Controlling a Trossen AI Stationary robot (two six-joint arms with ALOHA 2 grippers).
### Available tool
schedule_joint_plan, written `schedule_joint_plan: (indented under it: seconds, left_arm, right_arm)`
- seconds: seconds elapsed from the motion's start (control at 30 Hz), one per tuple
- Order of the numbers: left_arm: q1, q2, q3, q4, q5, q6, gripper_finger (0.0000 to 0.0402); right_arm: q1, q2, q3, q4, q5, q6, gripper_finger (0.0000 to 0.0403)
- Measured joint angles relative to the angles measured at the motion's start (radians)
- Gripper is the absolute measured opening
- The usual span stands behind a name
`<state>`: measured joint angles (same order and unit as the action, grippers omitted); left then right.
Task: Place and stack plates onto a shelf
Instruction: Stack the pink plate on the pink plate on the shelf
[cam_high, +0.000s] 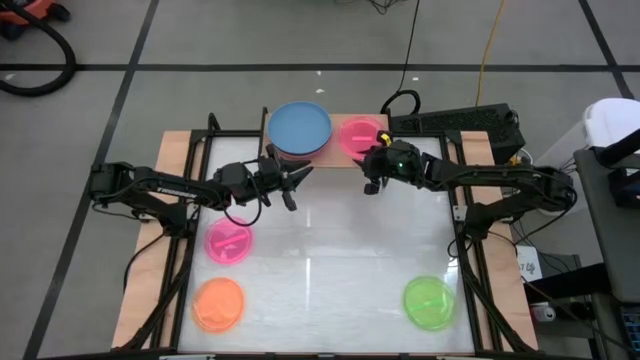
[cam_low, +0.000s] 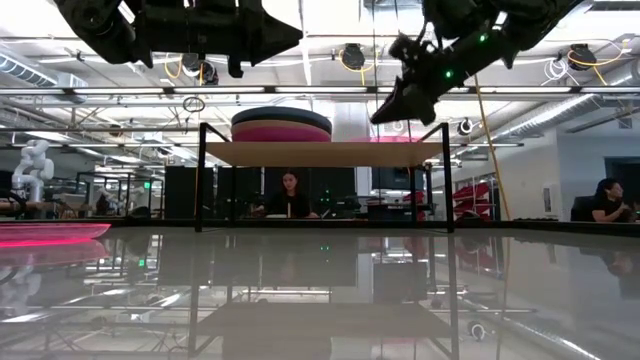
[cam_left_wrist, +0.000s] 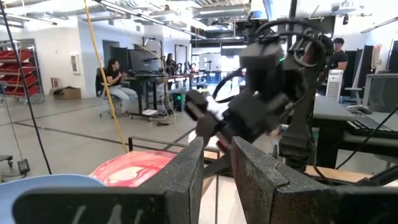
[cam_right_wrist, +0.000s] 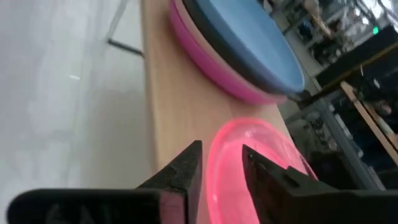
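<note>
The shelf (cam_high: 335, 121) stands at the table's far edge, its wooden top (cam_right_wrist: 165, 112) bearing a stack of large plates with the blue plate (cam_high: 299, 127) uppermost. To the right of the stack a small hot pink plate (cam_high: 358, 136) lies flat on the wood. My right gripper (cam_high: 371, 185) hovers open just in front of that plate (cam_right_wrist: 249, 162), above shelf height (cam_low: 385, 112), touching nothing. My left gripper (cam_high: 297, 186) is open in the air in front of the stack, also touching nothing. The left wrist view shows my right arm (cam_left_wrist: 267, 93) beyond my left gripper (cam_left_wrist: 217, 146).
Three small plates lie on the table: another hot pink plate (cam_high: 229, 241) on the left, an orange plate (cam_high: 218, 303) at the near left and a green plate (cam_high: 430, 301) at the near right. The table's middle is bare. People sit at desks in the room beyond.
</note>
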<state>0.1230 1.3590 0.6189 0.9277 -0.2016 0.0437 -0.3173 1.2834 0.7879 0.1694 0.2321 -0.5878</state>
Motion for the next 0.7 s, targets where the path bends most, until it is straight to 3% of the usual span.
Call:
schedule_joint_plan:
  seconds: [0.23, 0.53, 0.6, 0.7]
  left_arm:
    - [0.000, 0.000, 0.000, -0.046, 0.000, 0.026, 0.0088]
    - [0.000, 0.000, 0.000, -0.178, -0.013, 0.000, 0.0088]
    - [-0.011, 0.000, 0.000, -0.219, -0.065, -0.020, 0.0088]
    - [-0.058, 0.000, 0.020, -0.366, -0.256, -0.051, 0.0088]
  right_arm:
    - [0.150, -0.079, 0.000, 0.034, 0.165, -0.038, 0.0120]
    - [0.298, -0.162, 0.000, -0.142, 0.182, 0.102, 0.0109]
    - [0.323, -0.164, 0.000, -0.189, 0.190, 0.135, 0.0106]
    - [0.353, -0.164, 0.000, -0.240, 0.190, 0.174, 0.0105]
